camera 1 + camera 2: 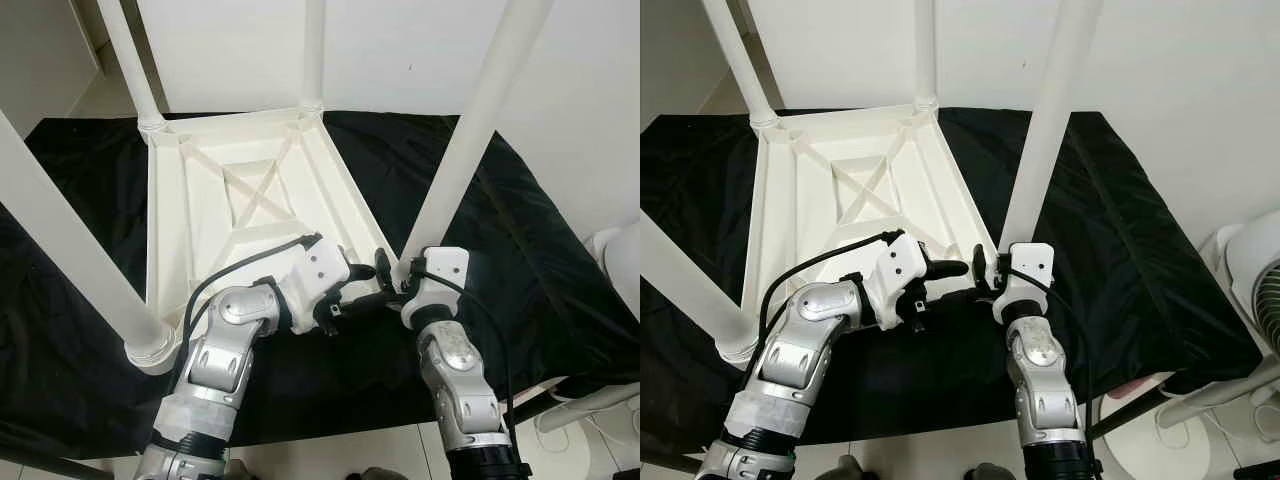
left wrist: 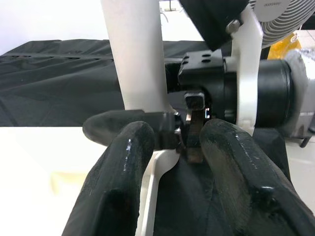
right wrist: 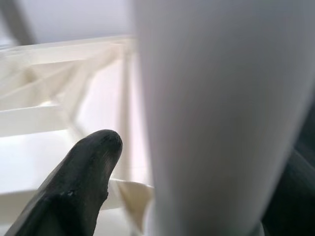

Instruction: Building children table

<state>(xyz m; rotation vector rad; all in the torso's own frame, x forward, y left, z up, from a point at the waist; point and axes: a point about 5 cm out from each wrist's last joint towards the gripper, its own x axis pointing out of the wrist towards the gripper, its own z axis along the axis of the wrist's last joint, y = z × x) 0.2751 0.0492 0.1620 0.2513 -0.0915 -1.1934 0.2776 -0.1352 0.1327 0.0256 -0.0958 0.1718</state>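
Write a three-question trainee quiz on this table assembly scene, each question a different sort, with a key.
1. True or false: the white table top lies upside down on the black cloth, legs pointing up.
2. Which leg does the right gripper work at? A) far left leg B) near right leg C) far middle leg
3. Fill in: the left gripper reaches toward the table's near right ____.

Key
1. True.
2. B; the right wrist view shows a finger beside that leg.
3. Corner.
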